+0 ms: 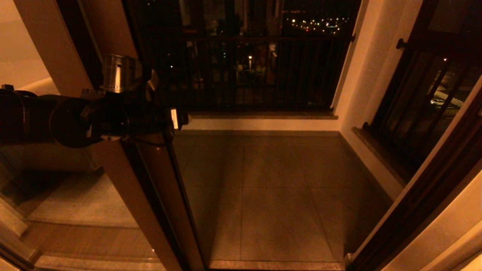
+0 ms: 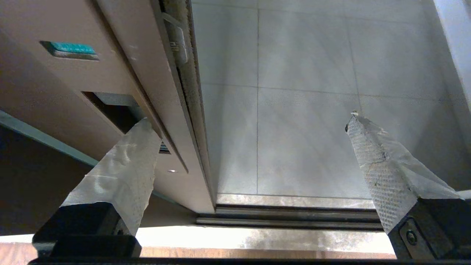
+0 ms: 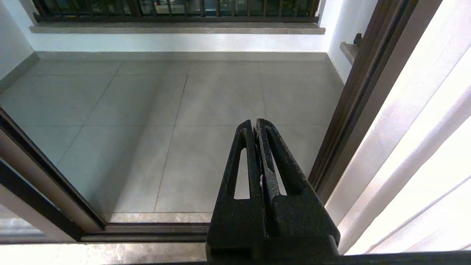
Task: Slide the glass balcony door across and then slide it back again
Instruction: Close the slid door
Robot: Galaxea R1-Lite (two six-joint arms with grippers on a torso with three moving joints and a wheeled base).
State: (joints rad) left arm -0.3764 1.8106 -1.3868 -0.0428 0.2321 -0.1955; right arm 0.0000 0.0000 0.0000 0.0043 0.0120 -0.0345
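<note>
Left wrist view: left gripper (image 2: pixel 250 125) fingers spread wide astride the glass balcony door (image 2: pixel 121 73) stile, right gripper (image 3: pixel 255 127) fingers clenched

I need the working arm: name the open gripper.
The left gripper, fingers spread wide around the glass balcony door stile; the right gripper is shut.

A home's high-rise balcony at night: grey floor tiles (image 1: pixel 271 195), a dark metal railing (image 1: pixel 244 71) with city lights (image 1: pixel 312 24) beyond, and a white curtain (image 3: pixel 415 147) indoors.
</note>
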